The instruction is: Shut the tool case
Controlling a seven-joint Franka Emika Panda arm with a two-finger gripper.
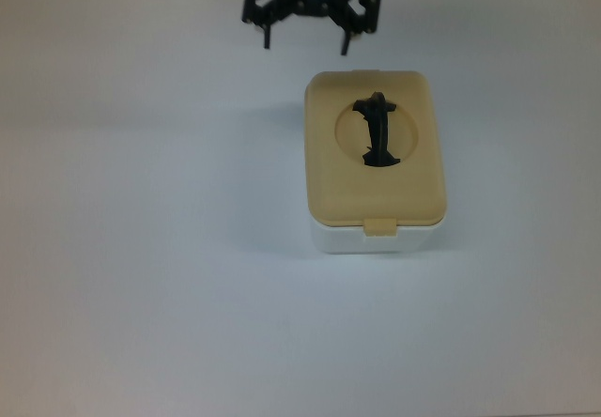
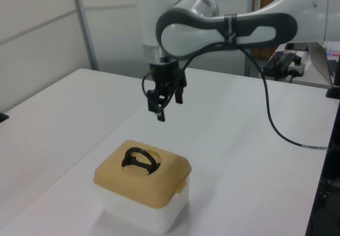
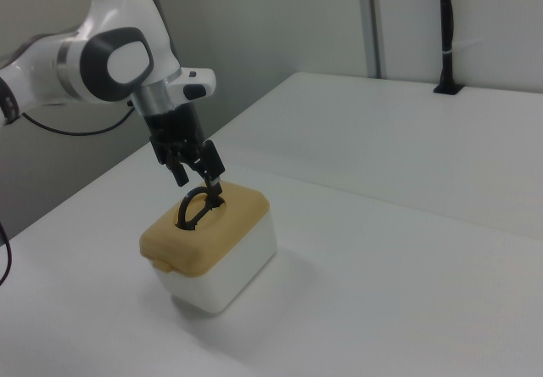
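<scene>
Standing near the middle of the plain white tabletop (image 1: 141,248) is the tool case: a small white rectangular plastic box with rounded corners (image 2: 135,212), capped by its beige lid (image 1: 376,192). All 3 views show the lid lying flat and square on the box, with no gap visible along the rim. A black hoop handle (image 1: 377,131) stands upright in the lid's round recess, and 1 small beige tab (image 1: 380,227) hangs over the box edge on the side nearest the top view's bottom; a matching tab shows at the left view's right.

Above and beyond the case hangs the black two-finger gripper (image 2: 168,100) of the white robot arm (image 2: 212,26). It is clear of the lid and the handle, touching neither. In the top view it sits near the far edge of the table, toward the top view's left of the case. Its fingers (image 1: 267,34) are spread wide and hold nothing.

Step in hand, as judged: the lid appears seated, so the closing looks done or nearly so, with the gripper free of the case. Whether the tabs are latched cannot be told. If they are not, the next move would call for a downward press on the lid near the tab; otherwise nothing remains but keeping clear of the upright handle.
</scene>
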